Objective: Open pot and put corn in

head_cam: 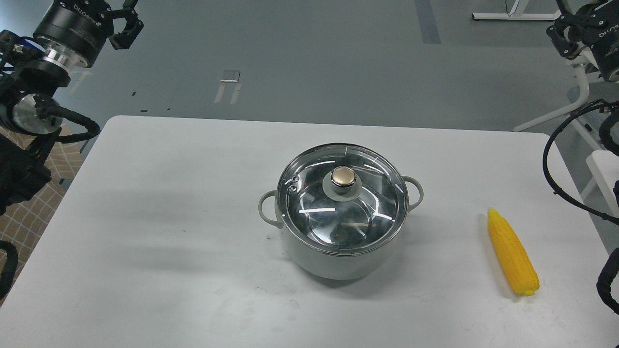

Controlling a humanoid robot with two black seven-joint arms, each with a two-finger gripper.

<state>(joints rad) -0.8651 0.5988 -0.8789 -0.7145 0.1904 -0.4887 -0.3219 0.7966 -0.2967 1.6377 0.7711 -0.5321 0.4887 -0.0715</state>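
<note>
The pot (338, 263), pale grey-green with two loop handles, stands in the middle of the white table (159, 217). A glass lid (309, 212) with a brass-coloured knob (343, 177) covers it. The yellow corn (512, 253) lies on the table to the pot's right, its thick end toward me. My left gripper (123, 24) hangs high at the far left, well away from the pot. My right gripper (566, 29) hangs high at the far right, beyond the corn. Both are dark and partly cut off by the frame edge, and neither holds anything I can see.
Grey floor lies beyond the table's far edge. White stand legs (578, 104) rise at the far right near my right arm's black cables (549, 159). A checked cloth (29, 212) shows past the table's left edge.
</note>
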